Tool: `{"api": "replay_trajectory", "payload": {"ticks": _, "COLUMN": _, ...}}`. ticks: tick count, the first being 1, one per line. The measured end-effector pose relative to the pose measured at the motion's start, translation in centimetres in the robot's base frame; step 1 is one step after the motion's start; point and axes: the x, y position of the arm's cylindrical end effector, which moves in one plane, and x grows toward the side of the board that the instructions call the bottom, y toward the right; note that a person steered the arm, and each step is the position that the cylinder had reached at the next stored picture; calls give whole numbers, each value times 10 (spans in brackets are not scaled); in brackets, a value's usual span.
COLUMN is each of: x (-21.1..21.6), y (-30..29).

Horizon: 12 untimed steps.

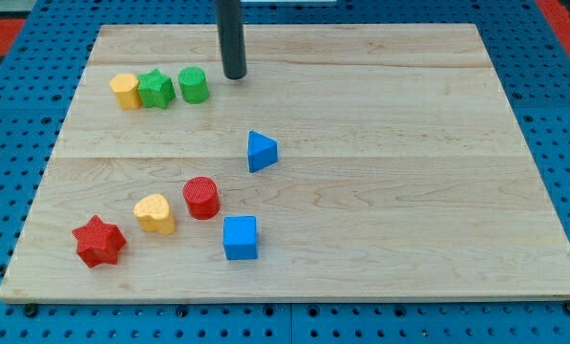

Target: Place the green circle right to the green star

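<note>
The green circle (193, 85) stands near the board's upper left, just to the right of the green star (156, 89), with a small gap between them. A yellow hexagon block (125, 91) touches the star's left side. My tip (234, 75) is a dark rod ending a short way to the right of the green circle and slightly above it in the view, not touching it.
A blue triangle (261, 151) lies near the board's middle. Lower left hold a red cylinder (201, 198), a yellow heart (155, 212), a red star (99, 241) and a blue cube (240, 237). The wooden board (409, 191) rests on blue pegboard.
</note>
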Motion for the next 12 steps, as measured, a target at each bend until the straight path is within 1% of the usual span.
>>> {"api": "replay_trajectory", "payload": {"ticks": 2, "x": 12, "y": -5}}
{"api": "replay_trajectory", "payload": {"ticks": 6, "x": 13, "y": -29}}
{"api": "replay_trajectory", "payload": {"ticks": 7, "x": 13, "y": -9}}
{"api": "replay_trajectory", "payload": {"ticks": 8, "x": 18, "y": 61}}
{"api": "replay_trajectory", "payload": {"ticks": 9, "x": 46, "y": 133}}
{"api": "replay_trajectory", "payload": {"ticks": 10, "x": 100, "y": 180}}
{"api": "replay_trajectory", "payload": {"ticks": 12, "x": 222, "y": 183}}
